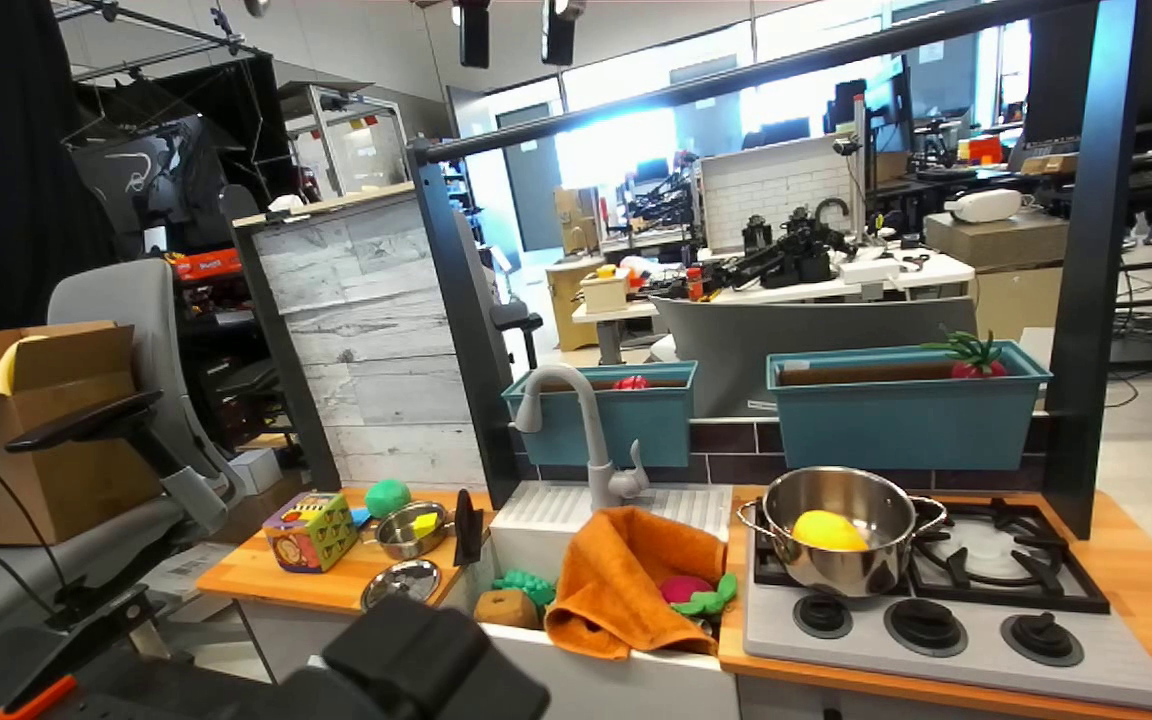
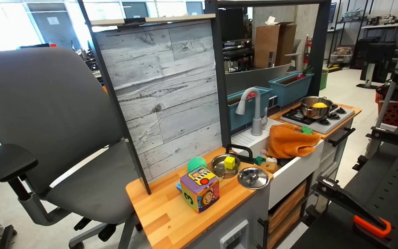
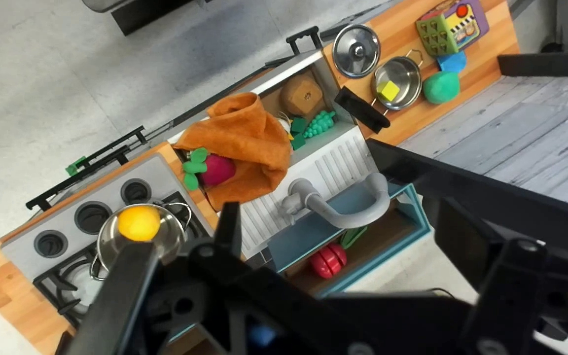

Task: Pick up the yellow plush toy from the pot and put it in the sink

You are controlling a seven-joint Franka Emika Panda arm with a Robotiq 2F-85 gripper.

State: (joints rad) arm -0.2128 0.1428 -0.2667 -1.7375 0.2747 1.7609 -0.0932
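Observation:
The yellow plush toy (image 3: pixel 139 223) lies inside the shiny steel pot (image 3: pixel 168 236) on the stove. Toy (image 1: pixel 828 531) and pot (image 1: pixel 841 485) also show in an exterior view, and the toy (image 2: pixel 320 105) and pot (image 2: pixel 311 112) in an exterior view. The whitish sink (image 3: pixel 343 118) with its grey faucet (image 3: pixel 348 217) stands beside the stove; its basin (image 1: pixel 626 670) is partly covered by an orange cloth (image 1: pixel 626 580). My gripper (image 3: pixel 345 222) is open and empty in the wrist view, high above the counter, its fingers apart over the faucet area. The pot's lower edge is partly hidden by the gripper.
The sink holds a magenta toy (image 3: pixel 217 170), a brown block (image 3: pixel 301 94) and green grapes (image 3: pixel 319 124). Teal tubs (image 1: pixel 906 420) stand behind the counter. A small pan (image 3: pixel 398 81), lid (image 3: pixel 356 51), toy cube (image 3: pixel 454 27) and green ball (image 3: pixel 442 88) lie beyond the sink.

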